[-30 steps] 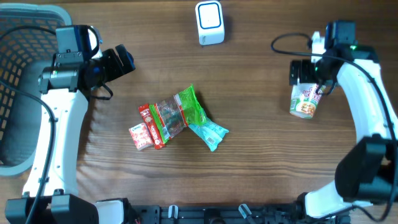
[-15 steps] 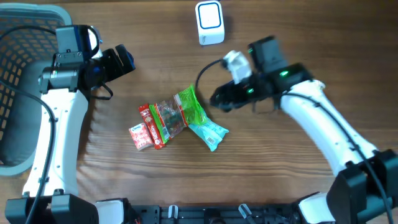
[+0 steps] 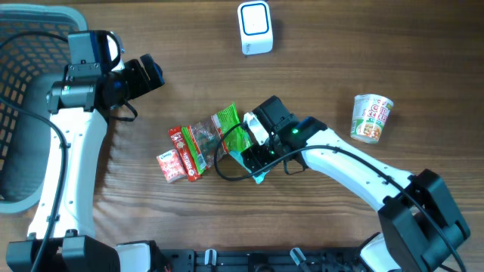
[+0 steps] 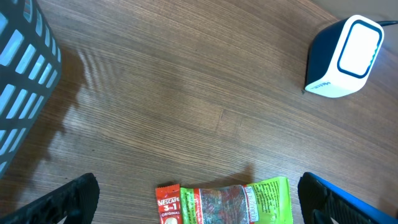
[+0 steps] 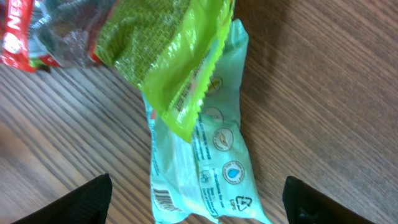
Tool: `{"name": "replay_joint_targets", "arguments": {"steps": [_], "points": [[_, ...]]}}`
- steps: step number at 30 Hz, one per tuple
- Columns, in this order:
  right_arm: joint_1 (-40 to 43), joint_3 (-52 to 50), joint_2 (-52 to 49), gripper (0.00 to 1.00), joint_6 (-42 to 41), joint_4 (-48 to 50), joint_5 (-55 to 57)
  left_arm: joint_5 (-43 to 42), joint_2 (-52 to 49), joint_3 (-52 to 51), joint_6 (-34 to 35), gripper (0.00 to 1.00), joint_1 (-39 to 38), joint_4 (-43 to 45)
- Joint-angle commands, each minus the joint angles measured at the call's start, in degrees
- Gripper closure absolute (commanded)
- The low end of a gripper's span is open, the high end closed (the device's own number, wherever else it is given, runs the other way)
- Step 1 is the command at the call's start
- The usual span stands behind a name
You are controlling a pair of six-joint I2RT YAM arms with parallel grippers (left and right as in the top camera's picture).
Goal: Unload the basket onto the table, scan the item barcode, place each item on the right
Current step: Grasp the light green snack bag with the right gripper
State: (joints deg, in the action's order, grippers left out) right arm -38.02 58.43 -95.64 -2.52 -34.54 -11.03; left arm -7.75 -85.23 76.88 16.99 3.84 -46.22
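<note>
From above, my right claw [image 3: 253,156] hung low over the teal packet [image 3: 259,176] at the right edge of the snack pile, with the green packet [image 3: 229,127] and red packet [image 3: 178,143] just beside it. The scanner [image 3: 255,28] stood well apart at the far edge, the cup [image 3: 370,119] off to the right, and the basket [image 3: 19,113] at the left. My left claw [image 3: 151,72] idled near the basket. My left wrist view showed that claw [image 4: 199,205] spread wide over bare table [image 4: 186,93], holding nothing. In my right wrist view, the claw [image 5: 199,208] was spread too, its fingers [image 5: 87,199] straddling the teal packet [image 5: 208,155] without touching it. The green packet [image 5: 174,62] overlapped the teal one's top end, and a barcode [image 5: 163,198] showed near its bottom end. I judged this to be the reach before the pick. Next I'd need to pinch the teal packet clear of the green one, lift it, and turn that barcode toward the scanner.
</note>
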Motion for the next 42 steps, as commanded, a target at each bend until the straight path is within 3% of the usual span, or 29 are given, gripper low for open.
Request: {"name": "replay_joint_targets", "arguments": {"steps": [1,3,5,7,10,13,19,23,27,34,36,37,38,40,42], "points": [[-0.2,-2.0,-1.7,0.23,1.2,3.3,2.2,0.2,0.4,0.3,-0.7,0.0,0.4,0.2],[-0.2,-4.0,-2.4,0.3,1.2,7.0,2.5,0.2,0.4,0.3,-0.7,0.0,0.4,0.2],[-0.2,-5.6,-2.5,0.49,1.2,7.5,2.5,0.2,0.4,0.3,-0.7,0.0,0.4,0.2],[-0.1,-6.8,-2.5,0.51,1.1,6.9,3.0,0.2,0.4,0.3,-0.7,0.0,0.4,0.2],[1.4,-7.5,-2.5,0.55,-4.3,2.4,13.1,0.2,0.4,0.3,-0.7,0.0,0.4,0.2],[5.4,-7.5,-2.3,0.53,-6.4,-1.2,15.6,0.2,0.4,0.3,-0.7,0.0,0.4,0.2],[14.3,-5.3,-2.3,0.4,2.5,-1.9,-3.2,0.2,0.4,0.3,-0.7,0.0,0.4,0.2],[17.9,-5.1,-2.3,0.27,2.6,-1.1,-4.8,0.2,0.4,0.3,-0.7,0.0,0.4,0.2],[19.9,-5.1,-2.3,0.28,7.2,0.4,-13.8,0.2,0.4,0.3,-0.7,0.0,0.4,0.2],[20.0,-8.0,-2.3,0.34,10.7,2.8,-14.3,0.2,0.4,0.3,-0.7,0.0,0.4,0.2],[20.0,-10.0,-2.4,0.41,11.0,6.1,-14.3,0.2,0.4,0.3,-0.7,0.0,0.4,0.2],[20.0,-11.3,-2.4,0.5,9.6,9.1,-14.3,0.2,0.4,0.3,-0.7,0.0,0.4,0.2],[20.0,-11.7,-2.4,0.69,8.4,10.5,-14.3,0.2,0.4,0.3,-0.7,0.0,0.4,0.2],[20.0,-11.7,-2.4,0.96,8.3,10.4,-14.4,0.2,0.4,0.3,-0.7,0.0,0.4,0.2],[20.1,-10.8,-2.1,0.96,8.6,9.5,-17.5,0.2,0.4,0.3,-0.7,0.0,0.4,0.2]]}}
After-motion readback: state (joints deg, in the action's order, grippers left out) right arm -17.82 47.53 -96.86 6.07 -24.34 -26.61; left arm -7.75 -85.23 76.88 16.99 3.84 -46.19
